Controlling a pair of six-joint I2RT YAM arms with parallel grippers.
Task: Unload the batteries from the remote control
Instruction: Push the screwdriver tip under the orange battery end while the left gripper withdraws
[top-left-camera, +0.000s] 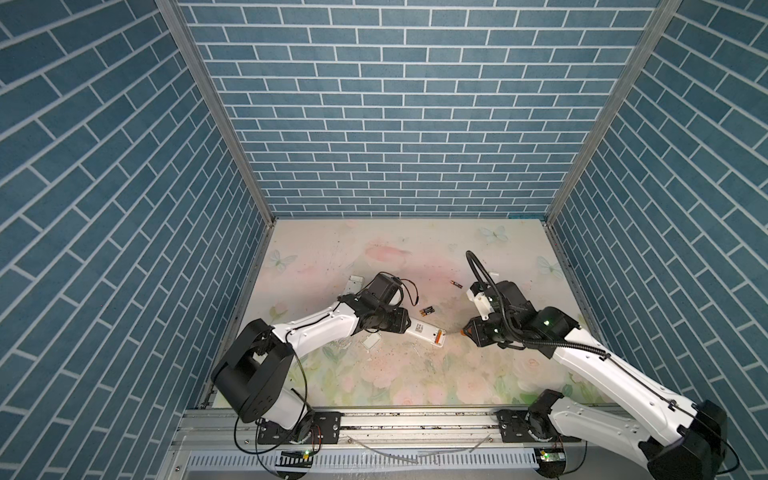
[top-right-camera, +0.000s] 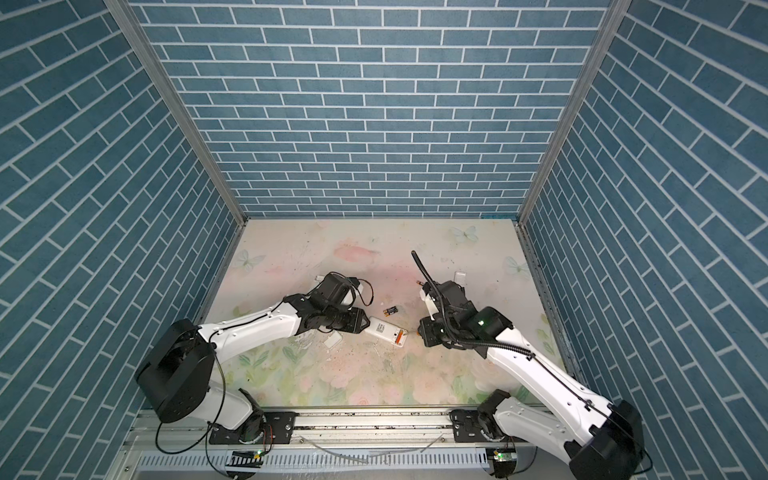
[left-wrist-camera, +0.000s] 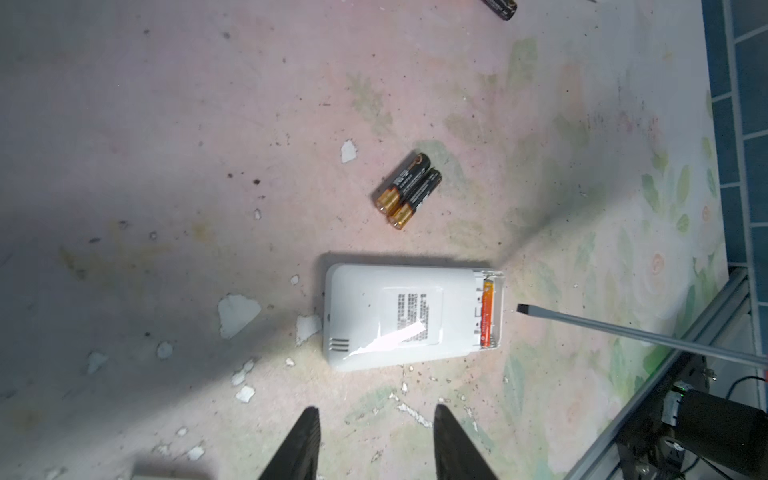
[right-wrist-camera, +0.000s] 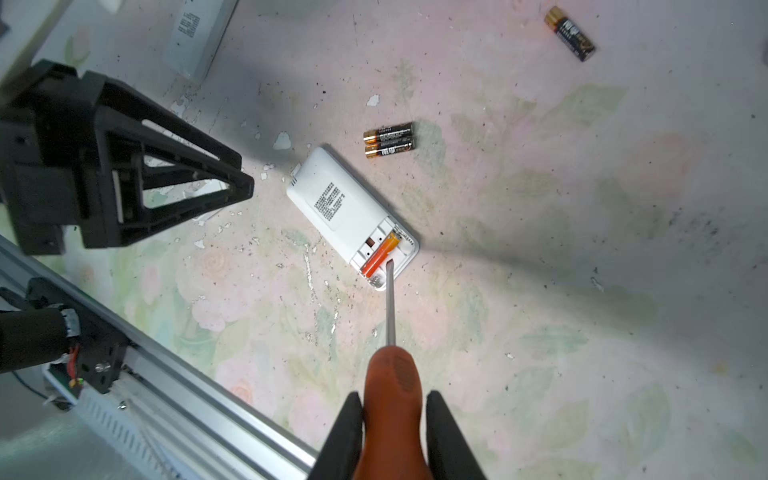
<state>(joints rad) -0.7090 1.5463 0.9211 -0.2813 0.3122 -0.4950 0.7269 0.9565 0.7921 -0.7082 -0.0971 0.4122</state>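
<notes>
Top views: white remote label-side up on flowered table, long axis left to right, open end rightward; two black batteries side by side just behind | Left wrist: orange battery crosswise in the open compartment; left gripper parted, empty | Right wrist: right gripper clamped on orange-handled screwdriver, tip at remote's open end; lone black battery, gold-capped, well apart.

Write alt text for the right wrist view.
The right gripper holds an orange-handled screwdriver, its tip aimed at an orange battery in the open compartment of a white remote. Two black batteries lie side by side beyond it; a third battery lies farther off.
</notes>
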